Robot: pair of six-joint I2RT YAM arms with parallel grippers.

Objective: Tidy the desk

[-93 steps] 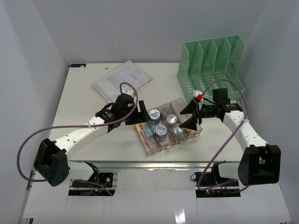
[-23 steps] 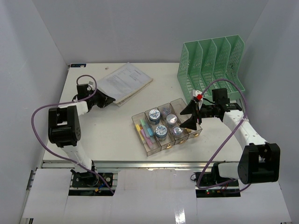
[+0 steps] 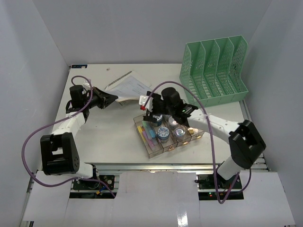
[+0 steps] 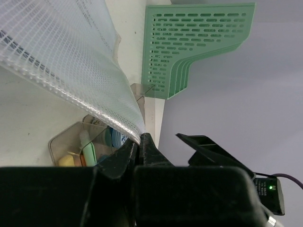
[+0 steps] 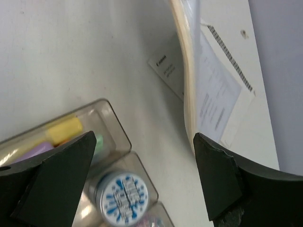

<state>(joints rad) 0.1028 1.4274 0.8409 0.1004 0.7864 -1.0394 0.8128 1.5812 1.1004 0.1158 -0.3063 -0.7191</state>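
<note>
Top external: desk point(image 3: 102, 135) has bare room at near-left and far-centre; mint rack point(image 3: 213, 66) fills far-right corner; clear tray point(image 3: 154, 152) sits centre-right, close to front edge; mesh doc sleeve point(image 3: 130, 85) lies far-left of centre, clear of desk edges. Left gripper point(image 3: 112, 98) clamped tight on sleeve's near corner; right gripper point(image 5: 144, 142) jaws wide apart, hovering btwn sleeve and tray, holding nothing.

Plain pale back wall point(image 3: 142, 28), matching left wall point(image 3: 23, 71) and right wall point(image 3: 281, 56) enclosing a white desk point(image 3: 109, 137), metal rail point(image 3: 142, 167) along its near edge, glossy white panel point(image 3: 156, 201) below, even diffuse light, faint shadows.
</note>
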